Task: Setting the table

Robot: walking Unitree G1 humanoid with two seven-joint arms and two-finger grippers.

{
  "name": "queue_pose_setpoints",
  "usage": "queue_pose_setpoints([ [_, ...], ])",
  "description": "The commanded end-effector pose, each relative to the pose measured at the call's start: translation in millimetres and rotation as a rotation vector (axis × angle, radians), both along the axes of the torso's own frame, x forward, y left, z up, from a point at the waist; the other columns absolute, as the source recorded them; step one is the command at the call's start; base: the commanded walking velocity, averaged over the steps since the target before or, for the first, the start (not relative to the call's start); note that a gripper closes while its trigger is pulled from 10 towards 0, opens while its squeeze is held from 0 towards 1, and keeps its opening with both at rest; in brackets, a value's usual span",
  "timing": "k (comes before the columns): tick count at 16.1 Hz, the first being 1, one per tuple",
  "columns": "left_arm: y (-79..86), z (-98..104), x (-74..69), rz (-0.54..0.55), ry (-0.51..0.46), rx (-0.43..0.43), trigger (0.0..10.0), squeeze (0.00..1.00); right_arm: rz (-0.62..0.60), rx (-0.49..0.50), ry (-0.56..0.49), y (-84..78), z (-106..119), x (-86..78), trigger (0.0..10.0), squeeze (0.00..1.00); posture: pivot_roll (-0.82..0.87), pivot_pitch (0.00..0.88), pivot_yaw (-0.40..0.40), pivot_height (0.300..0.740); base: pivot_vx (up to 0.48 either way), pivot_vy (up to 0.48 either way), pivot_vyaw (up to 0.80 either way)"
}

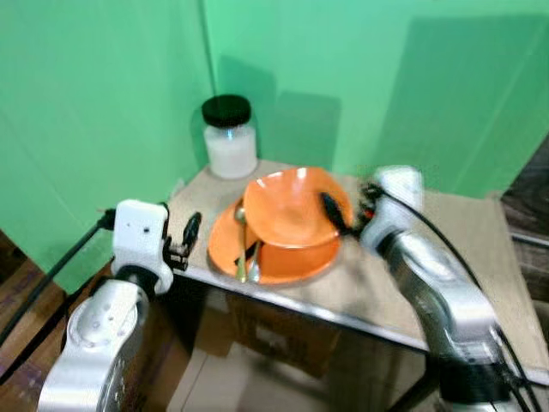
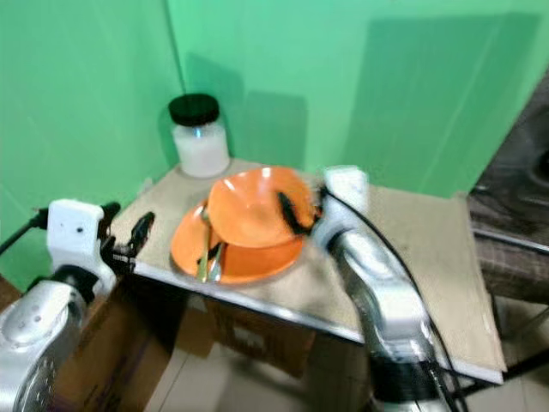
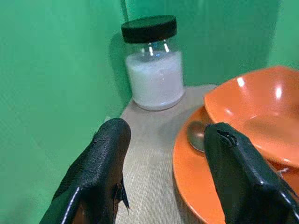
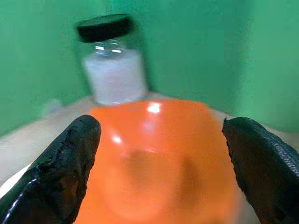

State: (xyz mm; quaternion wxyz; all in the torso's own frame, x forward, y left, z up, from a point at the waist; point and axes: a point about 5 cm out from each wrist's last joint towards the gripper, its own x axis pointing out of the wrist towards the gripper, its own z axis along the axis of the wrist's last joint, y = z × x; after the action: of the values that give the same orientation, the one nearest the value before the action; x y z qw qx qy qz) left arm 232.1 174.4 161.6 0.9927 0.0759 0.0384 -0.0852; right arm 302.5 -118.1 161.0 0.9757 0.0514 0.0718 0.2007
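So there's a beige worktop point(image 1: 446, 249) shoved into a green-walled corner, metal strip along the near edge. Sitting toward its left end is an orange plate point(image 1: 225, 245), and on top of that an orange bowl point(image 1: 287, 206), tipped so its open side faces up and toward the robot rather than lying flat. Behind those, right in the corner, stands a glass jar point(image 1: 229, 137), upright, black lid, white stuff inside.

The right gripper point(image 4: 159, 163) is above the bowl's right rim, jaws spread wide; one black finger point(image 1: 333, 213) hovers above the inside of the bowl.

The left gripper point(image 3: 163, 158) hovers at the worktop's left edge, just beside the plate, jaws also well apart and holding nothing.

Smallest bit: a spoon point(image 1: 241, 245) lies on the plate's left part, long axis running near-to-far, bowl end toward the jar, handle toward the robot. There's a second utensil beside it, too blurry to name.
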Motion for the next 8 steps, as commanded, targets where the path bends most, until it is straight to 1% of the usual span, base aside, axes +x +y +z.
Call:
queue_pose_setpoints([
  [1, -2.7, -0.3, 0.9, -0.041, 0.001, 0.004, 10.0, 0.0, -0.025, -0.004, 0.06, -5.7, -7.2, 3.9, 10.0, 1.0, -0.04, 0.0, 0.042, 0.74, 0.0, 0.0, 0.0],
  [2, -5.3, -0.2, 2.2, -0.105, 0.004, 0.017, 10.0, 0.0, -0.061, 0.018, 0.115, -8.2, -9.4, 14.7, 10.0, 1.0, -0.04, 0.0, 0.042, 0.74, 0.0, 0.0, 0.0],
  [3, -6.7, -0.5, 2.4, -0.167, 0.01, 0.026, 10.0, 0.0, -0.11, 0.056, 0.149, -11.9, -8.8, 25.9, 10.0, 1.0, -0.05, 0.0, 0.041, 0.74, 0.0, 0.0, 0.0],
  [4, -6.7, -1.5, 1.6, -0.236, 0.026, 0.03, 10.0, 0.0, -0.152, 0.056, 0.17, -16.3, -7.9, 38.6, 10.0, 1.0, -0.06, 0.0, 0.035, 0.74, 0.0, 0.0, 0.0],
  [5, -6.2, -2.0, 1.5, -0.249, 0.029, 0.031, 10.0, 0.0, -0.158, 0.049, 0.17, -17.3, -7.5, 41.6, 10.0, 1.0, -0.06, 0.0, 0.035, 0.74, 0.0, 0.0, 0.0],
  [7, -6.8, -9.0, -2.4, -0.338, 0.062, 0.039, 10.0, 0.0, -0.186, 0.018, 0.219, -20.8, -8.8, 56.9, 10.0, 1.0, -0.07, 0.0, 0.026, 0.74, 0.0, 0.0, 0.0],
  [8, -7.0, -10.0, -3.3, -0.354, 0.066, 0.043, 10.0, 0.0, -0.196, 0.013, 0.234, -21.5, -9.3, 59.4, 10.0, 1.0, -0.07, 0.0, 0.022, 0.74, 0.0, 0.0, 0.0],
])
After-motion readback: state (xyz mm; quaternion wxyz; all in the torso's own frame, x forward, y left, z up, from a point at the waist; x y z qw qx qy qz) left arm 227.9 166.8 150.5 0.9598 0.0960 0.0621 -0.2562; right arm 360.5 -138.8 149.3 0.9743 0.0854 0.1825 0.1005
